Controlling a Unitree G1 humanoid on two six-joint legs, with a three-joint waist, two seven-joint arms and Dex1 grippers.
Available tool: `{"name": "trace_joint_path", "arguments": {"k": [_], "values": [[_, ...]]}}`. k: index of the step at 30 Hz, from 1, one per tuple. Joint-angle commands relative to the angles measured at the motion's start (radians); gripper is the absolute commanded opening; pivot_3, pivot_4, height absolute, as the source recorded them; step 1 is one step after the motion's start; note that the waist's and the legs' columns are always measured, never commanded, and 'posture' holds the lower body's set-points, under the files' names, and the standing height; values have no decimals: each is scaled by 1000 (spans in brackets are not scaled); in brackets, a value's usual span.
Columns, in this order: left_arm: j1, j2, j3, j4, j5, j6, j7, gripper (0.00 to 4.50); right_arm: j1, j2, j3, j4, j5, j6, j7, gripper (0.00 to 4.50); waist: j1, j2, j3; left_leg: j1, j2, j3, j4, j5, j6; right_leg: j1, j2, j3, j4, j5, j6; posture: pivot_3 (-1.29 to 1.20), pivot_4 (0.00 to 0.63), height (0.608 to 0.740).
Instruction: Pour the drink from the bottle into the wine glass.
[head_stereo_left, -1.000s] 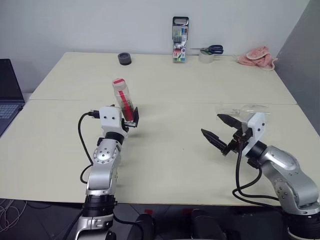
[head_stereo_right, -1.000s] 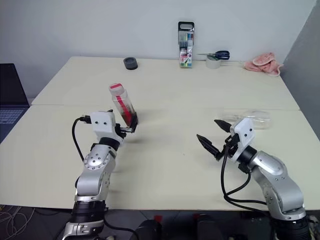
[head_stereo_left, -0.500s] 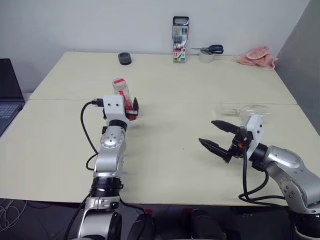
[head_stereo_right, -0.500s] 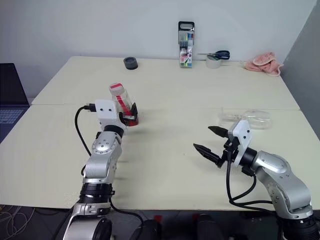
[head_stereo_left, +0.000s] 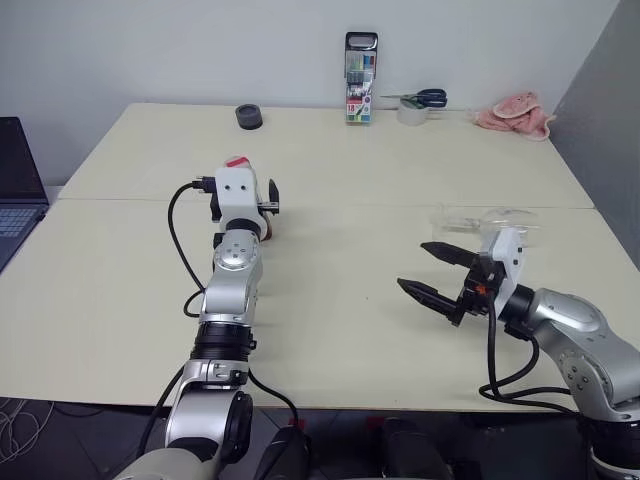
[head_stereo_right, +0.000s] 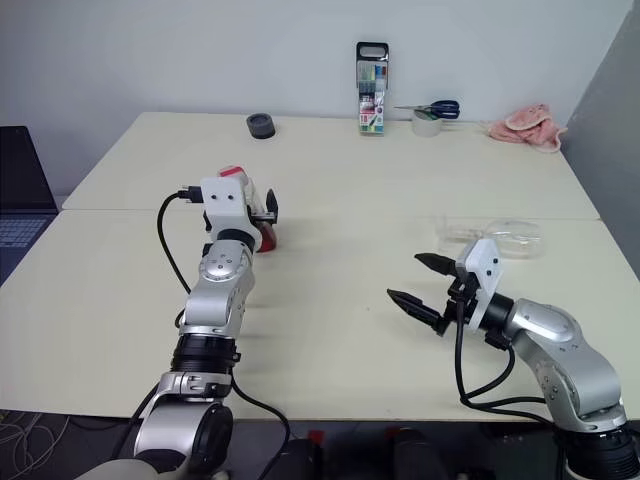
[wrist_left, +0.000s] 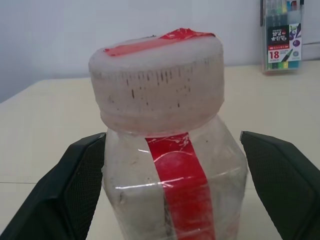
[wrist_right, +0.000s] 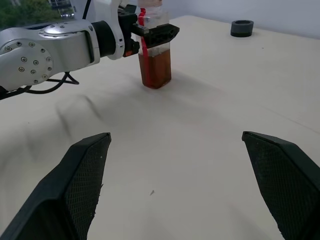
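Right wrist view: bottle (wrist_right: 155, 60) upright, cap up

Upright bottle (wrist_right: 155, 62) of amber drink (wrist_right: 155, 71); wine glass (head_stereo_left: 487, 218) lying sideways.

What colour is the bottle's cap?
Whitish, with a red strip across the cap; clearest in the left wrist view.

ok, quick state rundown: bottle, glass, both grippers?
bottle: upright on the table, capped, drink in its lower half
wine glass: lying on its side, empty
left gripper: open, fingers either side of the bottle
right gripper: open, holding nothing
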Motion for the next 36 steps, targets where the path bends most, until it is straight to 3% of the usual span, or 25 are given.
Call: {"name": "trace_joint_path", "arguments": {"k": [1,2,5,10,13,18,25,30,36], "values": [[-30,14,4,-15,4,-7,-3,4464,-24,-10,-7,-46,29,16,2,4500,1,0,0,0,0,0,0,0,0,0,0,0,0,0,0,0,150,740],[-30,15,5,-16,2,-7,-6,4464,-28,-10,-8,-48,31,22,0,4500,1,0,0,0,0,0,0,0,0,0,0,0,0,0,0,0,150,740],[-30,20,4,-17,0,-13,-13,3901,-37,-9,-9,-52,36,34,-3,4500,1,0,0,0,0,0,0,0,0,0,0,0,0,0,0,0,150,740],[-24,24,8,-23,-6,-15,-24,2421,-45,-10,-10,-59,44,50,-6,4500,0,0,0,0,0,0,0,0,-1,0,0,0,0,0,0,0,150,740],[-12,25,11,-35,-16,-19,-35,1831,-49,-12,-12,-67,52,59,-10,4500,-1,0,0,0,0,0,0,0,-1,0,0,0,0,0,0,0,150,740],[24,16,3,-95,-101,-46,-162,1814,-49,-31,-17,-95,37,57,-18,4500,0,0,0,0,0,0,0,0,-1,0,0,0,0,0,0,0,150,740],[48,35,-138,-177,-264,-30,-604,1814,-20,-58,-70,-176,34,80,-93,4500,11,-1,1,-2,-1,0,0,1,-1,-1,-1,-1,-1,0,0,0,150,740],[22,94,-244,-159,-309,-63,-910,1814,-79,-4,-61,-244,48,153,-242,4500,-3,-1,1,-1,0,1,0,0,-1,-1,0,0,-1,0,0,0,150,740],[-59,121,-280,-80,-353,-75,-1154,1814,-199,76,-3,-284,73,290,-390,4500,-5,-1,1,-1,1,1,0,0,1,-2,1,0,1,0,0,0,150,740]]}}
